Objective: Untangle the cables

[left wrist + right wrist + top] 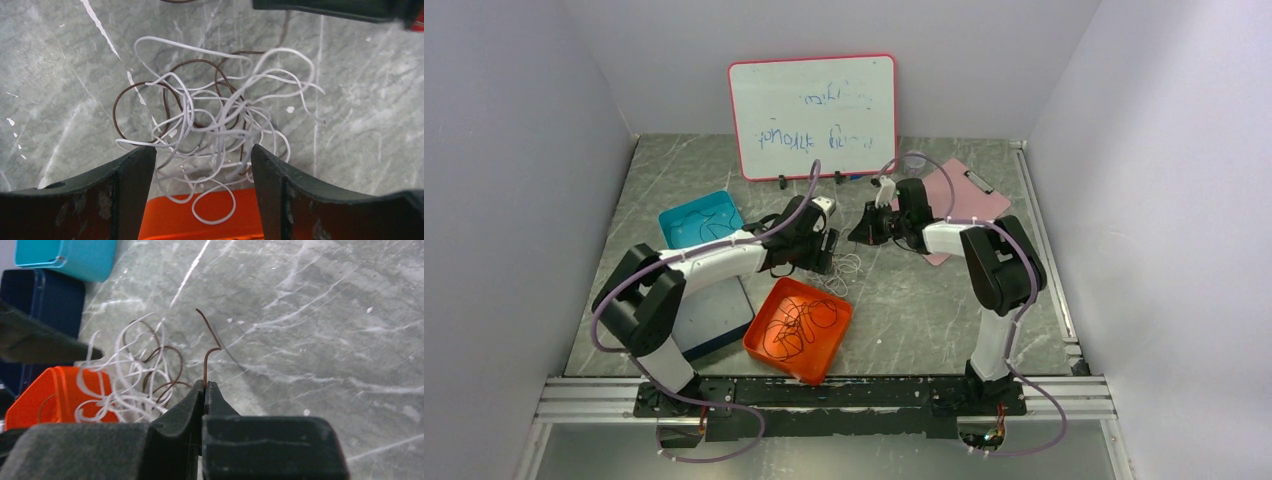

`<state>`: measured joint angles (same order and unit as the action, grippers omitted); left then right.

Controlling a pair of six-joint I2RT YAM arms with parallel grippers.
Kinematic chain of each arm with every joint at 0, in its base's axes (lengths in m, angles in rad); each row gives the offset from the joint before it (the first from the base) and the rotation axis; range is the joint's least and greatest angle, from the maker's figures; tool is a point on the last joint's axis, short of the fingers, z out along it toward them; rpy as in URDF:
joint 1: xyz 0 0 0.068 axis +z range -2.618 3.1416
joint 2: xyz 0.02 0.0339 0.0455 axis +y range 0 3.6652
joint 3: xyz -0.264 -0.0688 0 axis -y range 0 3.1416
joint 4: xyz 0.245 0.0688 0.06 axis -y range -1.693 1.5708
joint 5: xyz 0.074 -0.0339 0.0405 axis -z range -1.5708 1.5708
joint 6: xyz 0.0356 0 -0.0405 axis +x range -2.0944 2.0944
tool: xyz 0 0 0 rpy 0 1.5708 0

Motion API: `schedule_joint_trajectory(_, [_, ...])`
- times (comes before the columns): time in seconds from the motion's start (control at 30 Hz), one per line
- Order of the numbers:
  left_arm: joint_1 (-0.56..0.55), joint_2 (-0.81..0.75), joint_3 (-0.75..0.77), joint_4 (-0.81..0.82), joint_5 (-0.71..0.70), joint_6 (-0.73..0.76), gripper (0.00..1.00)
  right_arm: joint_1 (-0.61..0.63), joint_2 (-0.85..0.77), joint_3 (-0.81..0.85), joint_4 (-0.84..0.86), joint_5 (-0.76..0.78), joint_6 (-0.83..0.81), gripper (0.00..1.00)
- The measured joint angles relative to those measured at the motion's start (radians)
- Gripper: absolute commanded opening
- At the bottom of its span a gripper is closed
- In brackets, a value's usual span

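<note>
cables [215, 125] tangled beside orange tray [165, 220]; right claw [204, 390] pinching brown cable [207, 357], left claw [202, 150] spread above

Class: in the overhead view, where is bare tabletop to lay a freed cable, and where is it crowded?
Bare marble lies between the orange bin and the right arm, and back left between the teal bin and the whiteboard. Crowded: the centre, where the left hand and right hand meet at the cable tangle.

Closed right end effector [204, 386] pinches brown cable [204, 365]; white cables [131, 399] beside.
</note>
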<state>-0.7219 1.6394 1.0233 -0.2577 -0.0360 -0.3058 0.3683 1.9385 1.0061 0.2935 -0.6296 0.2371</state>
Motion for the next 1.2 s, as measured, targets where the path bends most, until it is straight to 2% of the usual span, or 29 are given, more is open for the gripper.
schedule_joint_trajectory(0.1, [-0.002,0.042,0.019,0.001,-0.028,0.007,0.71,0.0,-0.062,-0.035,0.004,-0.01,0.013,0.0])
schedule_joint_trajectory(0.43, [-0.002,0.135,0.049,-0.008,-0.117,0.014,0.4,-0.013,-0.414,-0.094,0.002,0.022,0.078,0.0])
schedule_joint_trajectory(0.57, [-0.002,0.156,0.05,-0.008,-0.128,0.013,0.35,-0.021,-0.539,-0.095,-0.014,0.071,0.097,0.0])
schedule_joint_trajectory(0.8, [-0.002,0.179,0.051,0.007,-0.134,0.004,0.08,-0.024,-0.674,-0.089,-0.111,0.177,0.099,0.0])
schedule_joint_trajectory(1.2, [0.018,0.188,0.049,0.036,-0.142,-0.009,0.07,-0.027,-0.912,0.066,-0.254,0.355,0.097,0.0])
